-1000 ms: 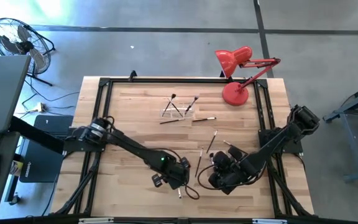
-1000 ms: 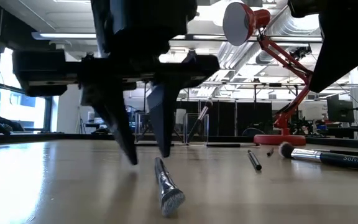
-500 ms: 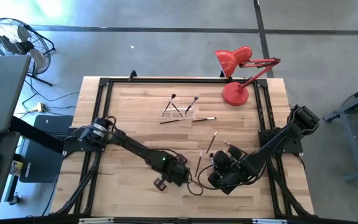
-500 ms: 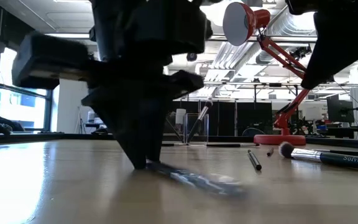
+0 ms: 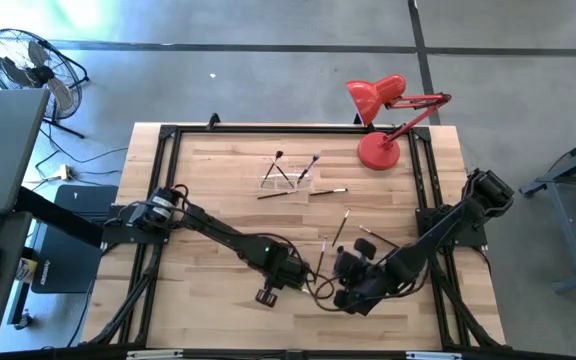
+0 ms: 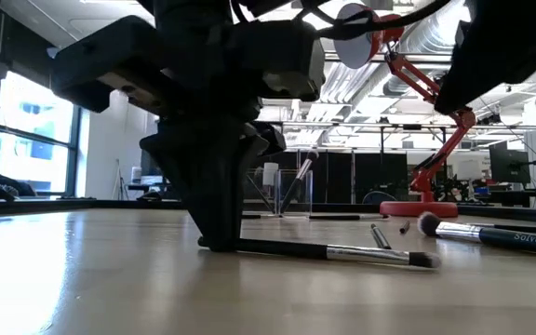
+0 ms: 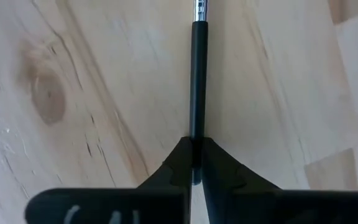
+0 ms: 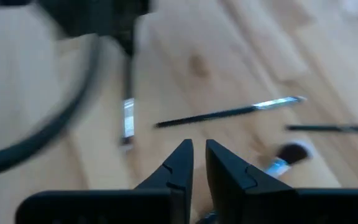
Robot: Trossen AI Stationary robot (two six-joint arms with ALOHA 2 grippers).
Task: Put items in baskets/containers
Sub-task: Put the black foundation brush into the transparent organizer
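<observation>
1. Left gripper (image 7: 194,163) is pinching the dark handle end of a brush (image 6: 328,250); the brush is lying flat on the table (image 5: 218,205), near the front edge.
2. Right gripper (image 8: 195,163) is hovering just beside it, fingers a narrow gap apart, holding nothing.
3. Step in hand, as judged: picking up one brush. The next move is calling for the right gripper to come over to the left one, with the clear holder (image 5: 286,178) well apart near the lamp (image 5: 378,110).
4. A big brush (image 6: 491,234) is showing the word "Solve", or something near it, on its handle.

bare tabletop (image 5: 208,190) at left, loose brushes (image 5: 340,228) and right arm (image 5: 438,235) crowding the right side
</observation>
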